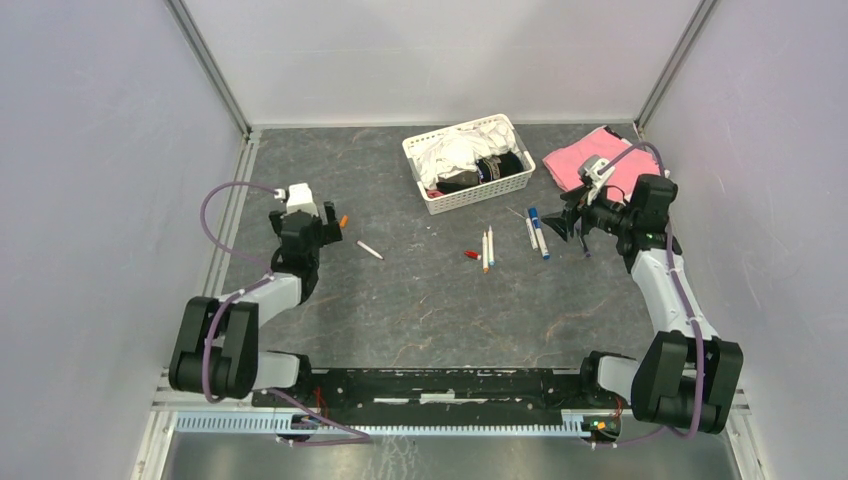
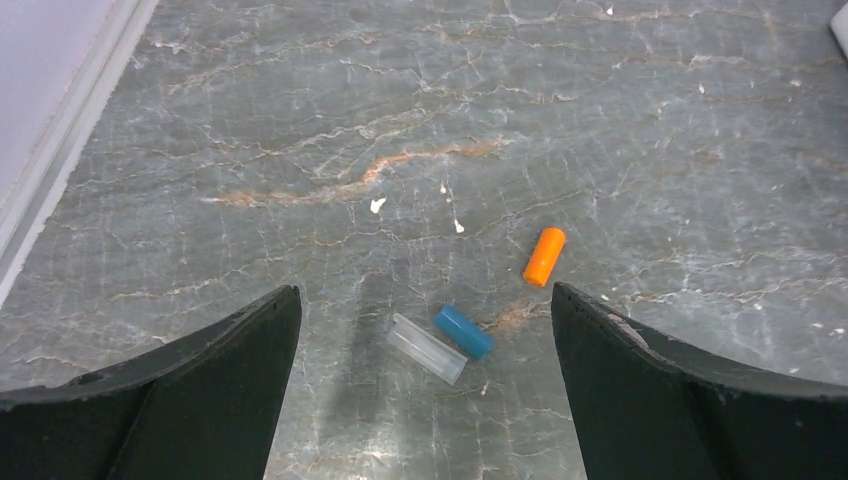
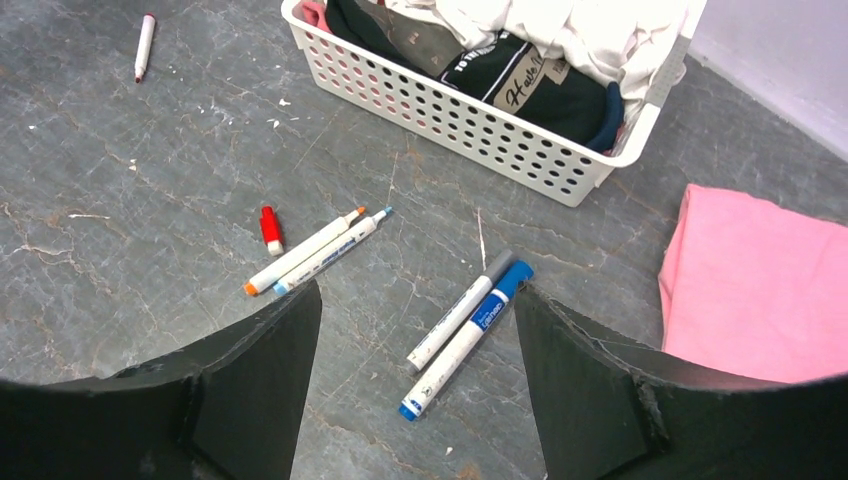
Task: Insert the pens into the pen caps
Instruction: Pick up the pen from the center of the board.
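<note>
Black fingers point(image 2: 200, 400) of the left gripper point(image 2: 425, 292) fill the front of its view, over a grey marble-look table point(image 1: 420, 310) with lots of bare room in the middle, walls point(image 1: 430, 50) on three sides, and a white holey basket point(image 1: 480, 192) and a soft pink cloth point(image 1: 575, 160) at the back. Left gripper and right gripper point(image 3: 418, 288) are both spread wide, holding and touching nothing. Four thin round pens point(image 3: 470, 332) lie in two pairs under the right gripper beside a red cap point(image 3: 270, 228), a fifth pen point(image 3: 145, 45) lies well apart, and a smooth orange cap point(image 2: 545, 256), blue cap point(image 2: 464, 332) and clear cap point(image 2: 427, 348) lie under the left gripper.
</note>
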Tool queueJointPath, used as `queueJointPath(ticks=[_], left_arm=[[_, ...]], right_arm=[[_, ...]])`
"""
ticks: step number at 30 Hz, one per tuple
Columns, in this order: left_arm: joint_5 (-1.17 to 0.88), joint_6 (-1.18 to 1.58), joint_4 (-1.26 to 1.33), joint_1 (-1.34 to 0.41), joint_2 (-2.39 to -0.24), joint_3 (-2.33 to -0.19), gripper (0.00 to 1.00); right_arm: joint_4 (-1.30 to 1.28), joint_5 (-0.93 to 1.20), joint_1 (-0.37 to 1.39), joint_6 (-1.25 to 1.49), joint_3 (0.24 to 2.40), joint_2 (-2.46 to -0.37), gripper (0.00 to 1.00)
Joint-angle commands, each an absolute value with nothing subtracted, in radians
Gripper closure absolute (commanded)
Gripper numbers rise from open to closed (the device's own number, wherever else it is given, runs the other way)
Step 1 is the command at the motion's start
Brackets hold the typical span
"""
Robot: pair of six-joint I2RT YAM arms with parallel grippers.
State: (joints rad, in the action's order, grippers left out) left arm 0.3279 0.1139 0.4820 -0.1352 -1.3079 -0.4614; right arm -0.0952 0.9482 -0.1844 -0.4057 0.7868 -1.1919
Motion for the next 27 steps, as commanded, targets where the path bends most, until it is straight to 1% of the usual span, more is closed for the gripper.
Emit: queueJointPath(ticks=[1,5,10,12,27], left_arm=[[0.269,0.006,0.822,-0.120,-1.385,-0.387,0.00],[0.234,0.006,1.047,-0.115,-1.445,-0.272,0.00],[0.227,-0.004,1.229,-0.099,-1.546,-0.228,0.00],[0.199,-0.003,1.178,-0.083,-1.536,-0.240,0.00],[0.191,-0.003,1.189,-0.078,-1.537,-0.239,0.00]], right_arm=[[-0.039,0.989,-0.188,-0.399,0.779,-1.165,0.23],[-0.031,0.994,-0.190,-0.396,0.776,-1.163,0.22],[-0.031,1.001,-0.192,-0.396,0.774,-1.171,0.22],[-0.032,1.006,-0.193,-0.396,0.775,-1.174,0.22],[-0.039,0.922,-0.199,-0.397,0.776,-1.216,0.22]])
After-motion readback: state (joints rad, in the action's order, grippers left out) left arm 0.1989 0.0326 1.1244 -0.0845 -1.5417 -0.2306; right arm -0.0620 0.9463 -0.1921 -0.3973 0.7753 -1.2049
